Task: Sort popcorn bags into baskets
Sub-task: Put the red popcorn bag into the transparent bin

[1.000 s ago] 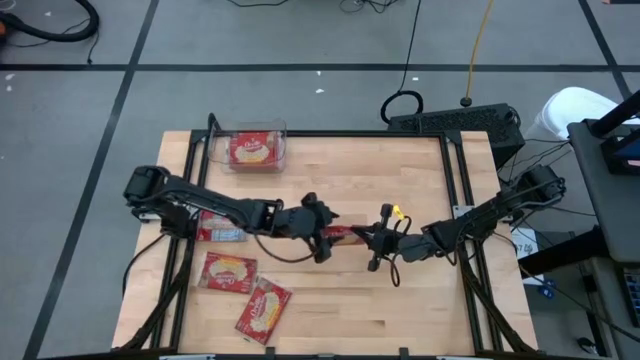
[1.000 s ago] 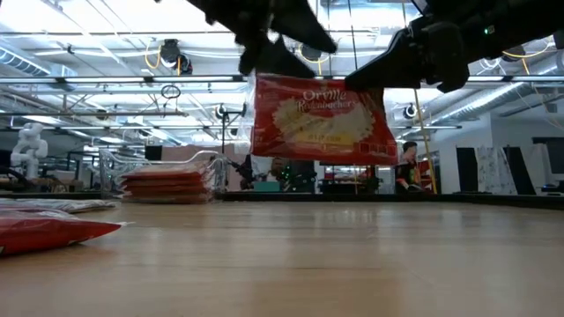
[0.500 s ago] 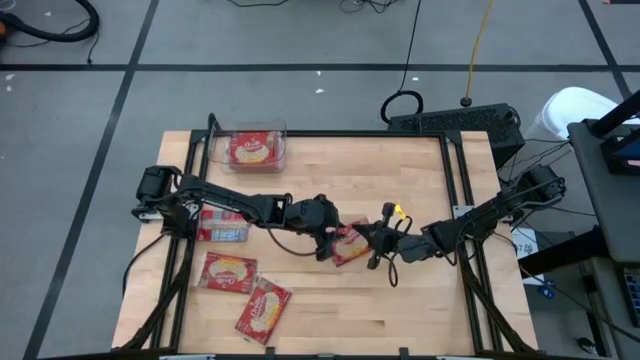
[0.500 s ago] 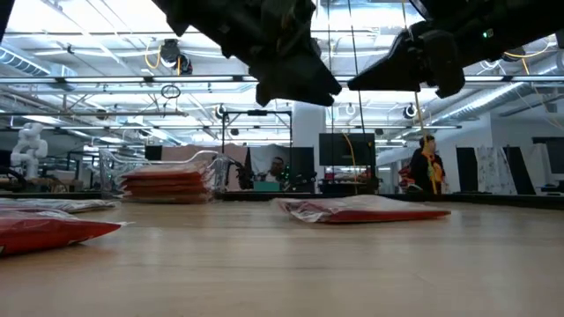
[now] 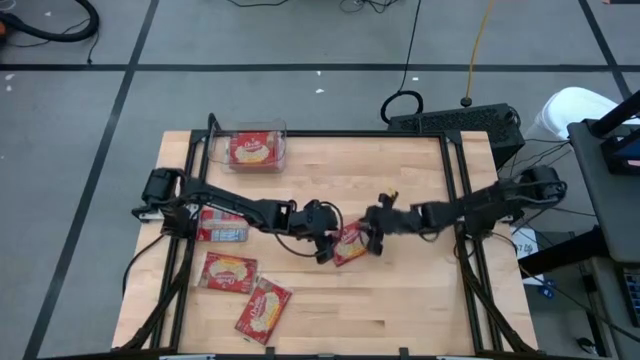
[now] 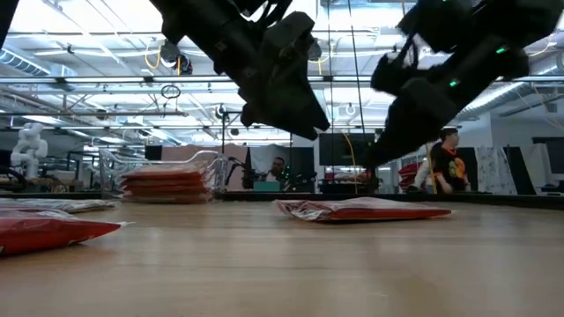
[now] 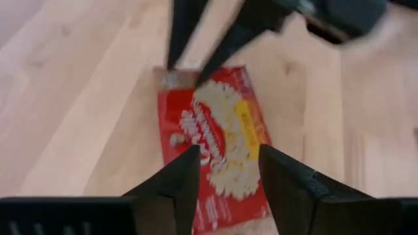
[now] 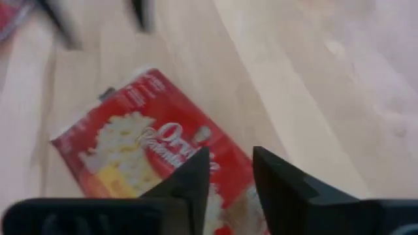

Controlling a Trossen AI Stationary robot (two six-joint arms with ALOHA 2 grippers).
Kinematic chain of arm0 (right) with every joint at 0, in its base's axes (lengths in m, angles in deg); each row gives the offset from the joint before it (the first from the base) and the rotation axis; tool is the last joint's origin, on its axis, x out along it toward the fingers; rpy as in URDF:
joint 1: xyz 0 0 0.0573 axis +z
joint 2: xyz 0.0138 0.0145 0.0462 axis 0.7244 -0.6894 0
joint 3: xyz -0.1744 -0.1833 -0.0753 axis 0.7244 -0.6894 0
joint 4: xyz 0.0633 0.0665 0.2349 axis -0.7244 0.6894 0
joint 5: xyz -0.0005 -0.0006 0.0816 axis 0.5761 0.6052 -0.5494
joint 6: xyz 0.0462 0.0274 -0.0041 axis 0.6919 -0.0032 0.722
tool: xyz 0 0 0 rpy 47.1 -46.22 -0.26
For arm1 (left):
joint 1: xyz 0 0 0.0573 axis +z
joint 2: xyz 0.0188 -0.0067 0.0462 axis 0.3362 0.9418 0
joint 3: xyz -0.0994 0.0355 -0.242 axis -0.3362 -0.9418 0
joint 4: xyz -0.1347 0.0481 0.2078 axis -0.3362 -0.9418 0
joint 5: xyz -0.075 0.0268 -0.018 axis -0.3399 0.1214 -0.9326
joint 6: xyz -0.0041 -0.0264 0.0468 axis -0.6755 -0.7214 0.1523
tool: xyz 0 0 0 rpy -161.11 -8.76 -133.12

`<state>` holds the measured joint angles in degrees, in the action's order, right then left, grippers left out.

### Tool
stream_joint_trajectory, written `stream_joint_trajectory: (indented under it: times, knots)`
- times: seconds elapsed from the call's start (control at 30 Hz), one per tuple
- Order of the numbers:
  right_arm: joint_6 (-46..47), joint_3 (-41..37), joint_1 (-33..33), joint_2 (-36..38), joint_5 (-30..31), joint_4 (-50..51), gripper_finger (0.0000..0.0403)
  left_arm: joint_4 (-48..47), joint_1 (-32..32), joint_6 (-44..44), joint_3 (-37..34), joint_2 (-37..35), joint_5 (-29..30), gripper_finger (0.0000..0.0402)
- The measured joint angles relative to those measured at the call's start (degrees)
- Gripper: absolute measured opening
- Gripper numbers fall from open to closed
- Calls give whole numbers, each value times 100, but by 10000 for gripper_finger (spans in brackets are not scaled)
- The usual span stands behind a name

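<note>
One red popcorn bag [image 5: 350,244] lies flat on the table's middle, picture side up, also visible in the low view [image 6: 361,210]. My left gripper [image 5: 328,240] hovers open just left of it, fingers above the bag's near end [image 7: 215,140]. My right gripper [image 5: 368,238] hovers open just right of it, tipped down over the bag [image 8: 144,156]. Neither touches it. The clear basket [image 5: 257,148] stands at the far left edge with red bags stacked inside [image 6: 172,183].
A bag with its grey-blue side up [image 5: 222,228] and two red bags [image 5: 230,272] [image 5: 263,308] lie on the table's near left. Black frame rails [image 5: 455,190] run along both sides. Bare wood lies to the right and near. A person [image 6: 449,163] stands in the room beyond.
A second ago the bag hung in the air between both grippers. They let go and it fell flat onto the table's middle. Since then my right gripper has moved toward the bag and tipped downward; my left gripper has come down toward it.
</note>
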<state>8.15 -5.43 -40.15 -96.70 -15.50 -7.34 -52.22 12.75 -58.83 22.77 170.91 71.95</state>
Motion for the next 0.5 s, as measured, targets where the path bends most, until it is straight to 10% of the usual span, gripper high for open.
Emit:
stream_joint_trajectory:
  times: [0.5]
  knots:
    - [-831,2,-1379,-864,-2364,-75,211,139,-216,-184,0,98,570,197]
